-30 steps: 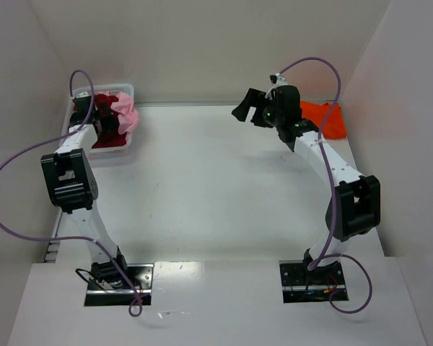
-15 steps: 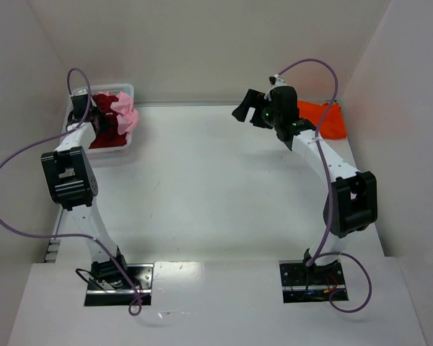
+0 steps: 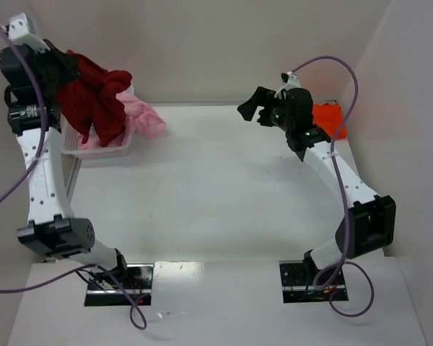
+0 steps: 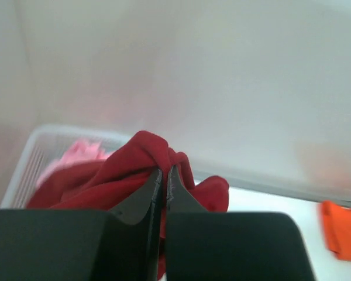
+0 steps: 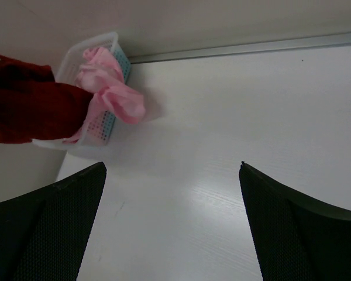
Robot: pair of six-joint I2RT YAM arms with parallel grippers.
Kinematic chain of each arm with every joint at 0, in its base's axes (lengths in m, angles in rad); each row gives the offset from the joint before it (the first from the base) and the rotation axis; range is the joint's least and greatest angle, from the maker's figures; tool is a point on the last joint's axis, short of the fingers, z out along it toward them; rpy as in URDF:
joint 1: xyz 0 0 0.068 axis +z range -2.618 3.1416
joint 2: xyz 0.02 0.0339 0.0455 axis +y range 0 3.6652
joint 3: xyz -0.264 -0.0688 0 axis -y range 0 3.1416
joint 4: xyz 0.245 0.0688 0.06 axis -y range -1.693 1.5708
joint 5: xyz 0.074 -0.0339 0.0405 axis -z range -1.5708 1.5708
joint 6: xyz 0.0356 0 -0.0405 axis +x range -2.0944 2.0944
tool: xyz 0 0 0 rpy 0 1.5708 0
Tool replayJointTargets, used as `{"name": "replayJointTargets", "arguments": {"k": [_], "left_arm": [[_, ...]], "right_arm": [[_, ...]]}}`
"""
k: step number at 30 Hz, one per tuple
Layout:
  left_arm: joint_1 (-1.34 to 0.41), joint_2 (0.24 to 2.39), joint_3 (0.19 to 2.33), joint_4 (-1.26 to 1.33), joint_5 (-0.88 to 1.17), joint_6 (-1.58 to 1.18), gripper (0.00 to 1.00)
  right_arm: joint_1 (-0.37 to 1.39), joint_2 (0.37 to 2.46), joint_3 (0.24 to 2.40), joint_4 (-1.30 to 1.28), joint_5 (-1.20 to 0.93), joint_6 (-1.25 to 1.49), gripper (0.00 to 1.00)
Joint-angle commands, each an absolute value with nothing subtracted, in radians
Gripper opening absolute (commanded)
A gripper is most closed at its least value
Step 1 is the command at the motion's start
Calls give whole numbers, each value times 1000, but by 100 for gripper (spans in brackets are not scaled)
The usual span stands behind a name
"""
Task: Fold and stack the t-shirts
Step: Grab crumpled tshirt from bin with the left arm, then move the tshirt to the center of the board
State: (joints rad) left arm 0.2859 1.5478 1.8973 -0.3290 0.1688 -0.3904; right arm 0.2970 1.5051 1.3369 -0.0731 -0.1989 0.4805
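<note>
My left gripper [image 3: 60, 70] is raised high above the back left corner, shut on a fold of the dark red t-shirt [image 3: 94, 97]. That shirt hangs bunched from the closed fingertips [image 4: 164, 171] and droops toward the basket; in the left wrist view the dark red t-shirt [image 4: 137, 153] wraps the tips. A pale pink t-shirt [image 3: 141, 119] spills over the basket's right rim onto the table. The orange t-shirt [image 3: 330, 119] lies at the back right. My right gripper [image 3: 249, 107] hovers open over the back of the table, nothing between its fingers [image 5: 171, 167].
The white mesh basket [image 3: 105, 150] stands at the back left against the wall; teal cloth [image 5: 122, 63] shows through its mesh. White walls close the table at the back and both sides. The right arm reaches over the right side.
My left gripper shut on the dark red t-shirt in the basket and lifted it high. The pink t-shirt was dragged out over the rim. The right arm shifted slightly right.
</note>
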Motion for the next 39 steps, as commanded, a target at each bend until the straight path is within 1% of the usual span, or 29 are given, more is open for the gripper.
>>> {"name": "replayJointTargets", "arguments": {"k": [1,4,6,7,9,15,17,18,20,21,23,25,26,27,29,32,33,36,39], "left_arm": [[276,1395,2020,-356,379,-365,0],[276,1322,2060,-345,483,-409,0],[276,1276,2097,-313,593,-495,0],[276,1267,2097,-298,594,-495,0],[276,1238,2097,-200,722,-640,0],[256,1120,1968,-114,821,-741,0],[243,1076,1875,-104,830,-741,0],[232,1056,1739,-75,830,-753,0],[221,977,1559,9,856,-773,0],[203,945,1376,75,836,-773,0],[181,899,1252,94,836,-721,0],[158,899,1154,-32,818,-610,0],[158,908,1120,-102,767,-512,0],[158,908,1120,-103,767,-511,0],[158,952,1076,-178,726,-367,0],[149,1021,1020,-178,706,-336,0],[126,1060,1011,-193,706,-289,0],[52,1149,1035,-239,690,-229,0],[-53,1224,1104,-293,612,-178,0]], "right_arm": [[305,1382,1272,25,-176,465,100],[305,1344,1236,25,-187,465,100],[305,1325,1198,35,-187,465,100],[305,1312,1198,35,-198,465,100],[305,1296,1168,35,-207,474,100],[305,1249,1128,25,-218,474,100],[305,1240,1127,12,-187,474,100],[305,1227,1127,0,-177,474,100],[305,1216,1138,-11,-167,474,100],[305,1207,1149,-11,-167,474,100],[305,1207,1149,-21,-167,474,100],[305,1207,1158,-21,-167,474,100],[305,1221,1158,-31,-167,474,100],[305,1221,1158,-31,-167,474,100],[305,1235,1167,-52,-167,474,100],[305,1276,1192,-37,-245,474,100],[305,1311,1210,-28,-302,474,100],[350,1402,1256,-8,-369,454,100],[429,1462,1256,17,-420,384,100]]}}
